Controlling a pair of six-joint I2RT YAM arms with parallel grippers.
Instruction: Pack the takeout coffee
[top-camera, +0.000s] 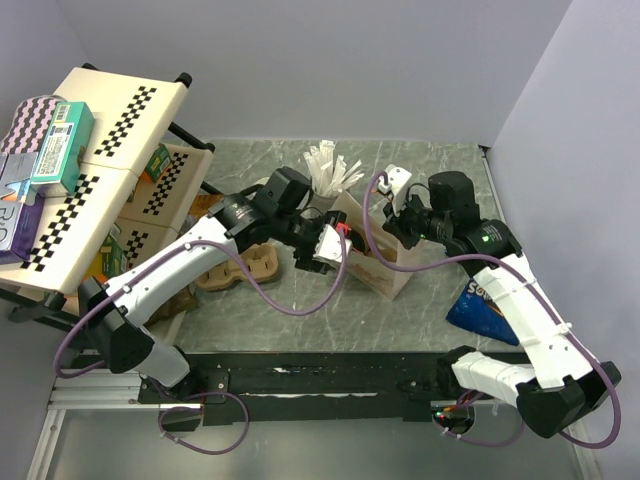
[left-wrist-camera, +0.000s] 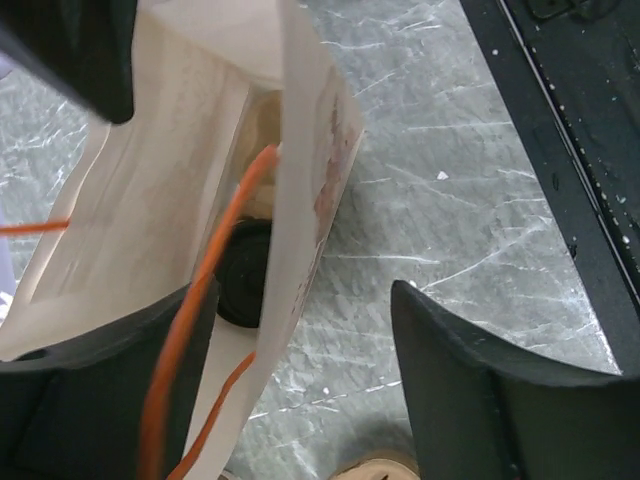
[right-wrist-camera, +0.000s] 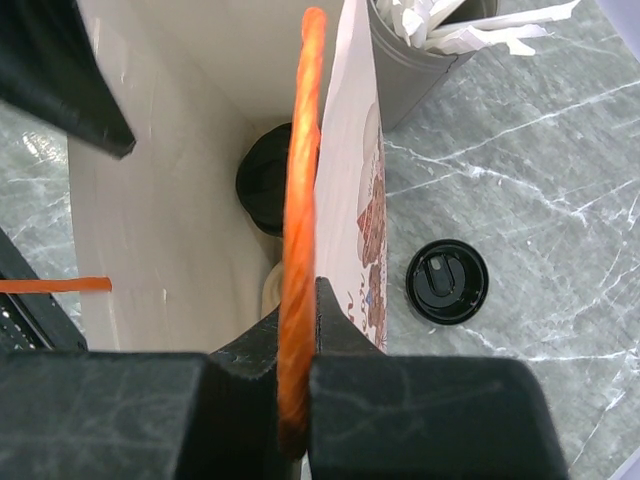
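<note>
Looking down on a grey marbled table (top-camera: 400, 325), two white robot arms reach in from the near edge. A cream shelf rack (top-camera: 100, 100) with checkered markers stands at the left. At the centre stands an open paper bag (top-camera: 385, 275). Near the right arm lies a blue crisp bag (top-camera: 480, 312), and a brown moulded cup carrier (top-camera: 245, 268) sits under the left arm. A grey cup of white sticks (right-wrist-camera: 415, 75) stands just beside the bag.

The left gripper (left-wrist-camera: 300, 300) has its jaws wide apart, astride one bag wall, holding nothing. The right gripper (right-wrist-camera: 298, 310) is pinched tight on the bag's orange handle (right-wrist-camera: 305, 150).

One takeout coffee (right-wrist-camera: 262, 180), black lid on, stands deep inside the bag. A loose black lid (right-wrist-camera: 447, 282) lies on the table near the bag.
</note>
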